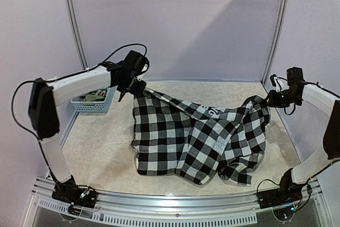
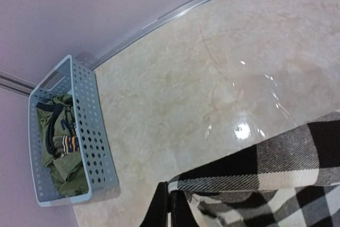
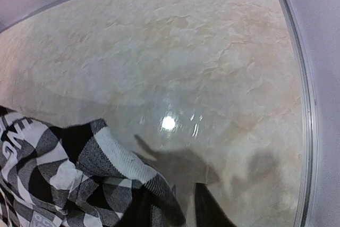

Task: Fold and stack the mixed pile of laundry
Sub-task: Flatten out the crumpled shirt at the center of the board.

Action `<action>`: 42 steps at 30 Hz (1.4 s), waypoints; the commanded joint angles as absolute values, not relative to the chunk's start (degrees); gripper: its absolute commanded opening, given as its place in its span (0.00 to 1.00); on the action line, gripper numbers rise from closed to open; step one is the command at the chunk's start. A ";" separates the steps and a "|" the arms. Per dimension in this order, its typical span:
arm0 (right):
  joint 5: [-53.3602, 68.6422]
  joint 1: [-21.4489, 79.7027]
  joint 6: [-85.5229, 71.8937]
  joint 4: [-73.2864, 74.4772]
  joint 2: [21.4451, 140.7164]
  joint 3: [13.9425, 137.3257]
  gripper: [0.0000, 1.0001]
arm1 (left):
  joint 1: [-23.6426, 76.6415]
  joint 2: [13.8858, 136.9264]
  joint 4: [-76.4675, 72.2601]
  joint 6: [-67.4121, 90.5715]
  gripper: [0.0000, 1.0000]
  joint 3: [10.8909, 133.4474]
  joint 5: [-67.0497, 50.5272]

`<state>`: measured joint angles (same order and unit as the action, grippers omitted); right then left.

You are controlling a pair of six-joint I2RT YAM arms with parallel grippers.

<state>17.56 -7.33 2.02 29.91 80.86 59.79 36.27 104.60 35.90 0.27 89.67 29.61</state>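
Left pincer clamps the checked shirt corner, right pincer narrowly parted, so that side may drop and bunch on the bench.

The black-and-white checked shirt sags between the left gripper, which pinches one raised corner, and the right gripper at the opposite corner; its lower half spreads on the worktop. A light blue basket stands at far left
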 commanded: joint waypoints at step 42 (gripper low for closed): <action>1.71 57.80 55.14 33.62 86.03 50.80 0.66 | 49.48 87.04 19.02 37.46 0.52 47.93 -7.11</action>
